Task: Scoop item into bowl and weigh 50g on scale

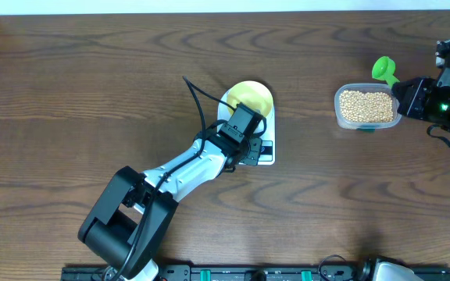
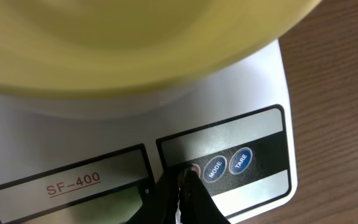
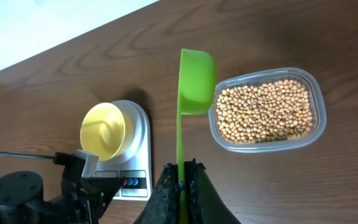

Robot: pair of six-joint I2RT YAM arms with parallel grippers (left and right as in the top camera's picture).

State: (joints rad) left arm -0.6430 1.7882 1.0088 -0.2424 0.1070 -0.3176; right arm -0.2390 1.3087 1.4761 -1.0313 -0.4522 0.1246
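Observation:
The white scale (image 1: 262,151) stands mid-table with the empty pale yellow bowl (image 1: 250,97) on it. My left gripper (image 2: 183,177) is shut, its fingertips touching the red button left of the blue MODE and TARE buttons (image 2: 227,165); the bowl's rim (image 2: 135,56) fills the top of that view. The tan beans (image 1: 366,105) lie in a clear tub (image 3: 312,134) at the right. My right gripper (image 3: 182,171) is shut on the handle of a green scoop (image 3: 196,74), whose empty cup hangs near the tub. The scale (image 3: 137,149) and bowl (image 3: 104,129) also show in the right wrist view.
Dark wood table all around. A black cable (image 1: 196,97) runs from the left arm past the scale's left side. The left arm's base (image 1: 123,226) sits at the near edge.

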